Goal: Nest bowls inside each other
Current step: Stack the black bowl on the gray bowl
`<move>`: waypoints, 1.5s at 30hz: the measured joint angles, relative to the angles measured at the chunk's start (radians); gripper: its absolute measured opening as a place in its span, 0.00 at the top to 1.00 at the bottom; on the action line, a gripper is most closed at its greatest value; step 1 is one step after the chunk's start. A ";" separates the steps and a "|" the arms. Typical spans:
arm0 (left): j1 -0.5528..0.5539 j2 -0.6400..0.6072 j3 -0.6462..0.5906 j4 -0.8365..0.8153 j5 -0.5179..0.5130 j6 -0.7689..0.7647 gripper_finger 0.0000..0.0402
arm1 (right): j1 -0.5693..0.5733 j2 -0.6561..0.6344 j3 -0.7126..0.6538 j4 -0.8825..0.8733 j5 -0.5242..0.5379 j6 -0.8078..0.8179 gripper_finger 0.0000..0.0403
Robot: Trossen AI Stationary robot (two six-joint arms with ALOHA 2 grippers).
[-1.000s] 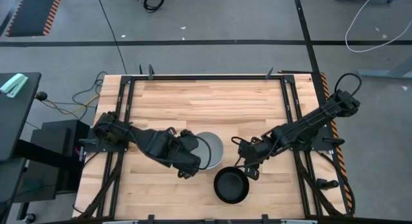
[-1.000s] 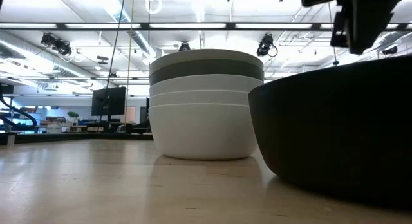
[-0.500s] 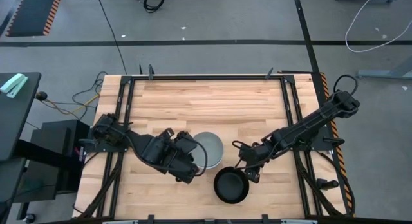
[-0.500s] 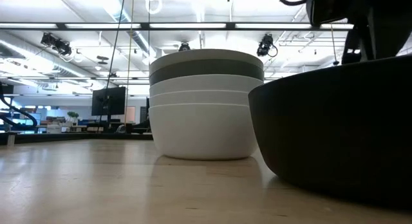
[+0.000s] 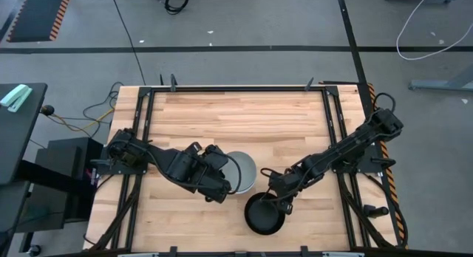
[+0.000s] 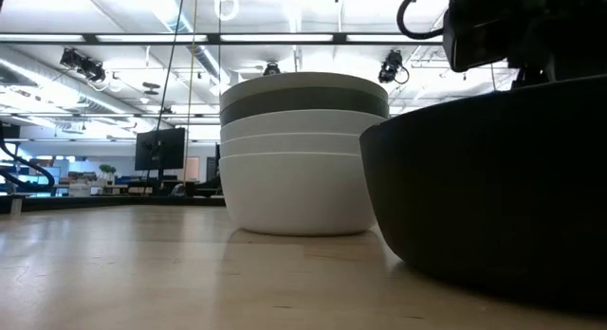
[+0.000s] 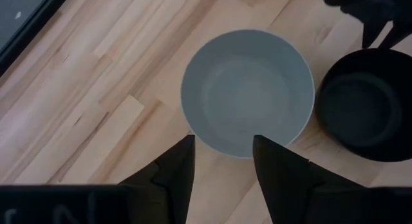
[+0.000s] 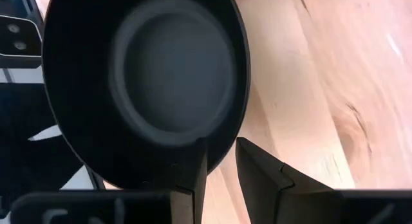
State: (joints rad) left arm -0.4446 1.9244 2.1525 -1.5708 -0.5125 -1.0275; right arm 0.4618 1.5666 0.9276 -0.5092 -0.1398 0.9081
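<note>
As right hand [image 5: 271,201] drops onto black bowl [image 5: 264,215] rim at its 12 o'clock, fingers now straddle wall, not closed: grasp imminent. Bowl on desk [image 5: 222,117], just beside stack [image 5: 242,170] at 10 o'clock. Left hand [image 7: 222,161] parted above stack, waiting.

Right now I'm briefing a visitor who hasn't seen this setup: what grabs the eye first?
The stack of nested bowls near the middle of the wooden table, its top bowl light grey-green. Beside it sits a lone black bowl, with the right gripper straddling its rim. The left gripper hangs open beside the stack.
</note>
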 joint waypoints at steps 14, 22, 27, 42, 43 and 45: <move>0.000 0.000 0.000 0.000 0.001 0.002 0.60 | -0.001 0.094 0.000 0.044 -0.019 -0.020 0.78; 0.000 0.000 0.000 0.000 0.001 0.018 0.60 | -0.017 0.098 0.000 0.039 -0.019 -0.006 0.88; 0.000 0.000 0.000 0.000 0.001 0.018 0.60 | -0.039 0.097 0.000 0.038 -0.012 -0.014 0.98; 0.077 0.000 0.000 0.000 0.015 0.166 0.62 | -0.066 0.092 0.004 0.021 -0.011 -0.040 0.99; 0.090 0.000 0.000 0.000 0.026 0.186 0.62 | -0.067 0.088 0.011 0.009 -0.011 -0.040 0.99; 0.122 0.000 0.000 0.000 0.044 0.235 0.63 | -0.067 0.076 0.035 -0.015 -0.006 -0.046 0.99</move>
State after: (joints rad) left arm -0.3230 1.9244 2.1525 -1.5709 -0.4687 -0.7924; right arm 0.3950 1.6431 0.9628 -0.5237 -0.1455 0.8621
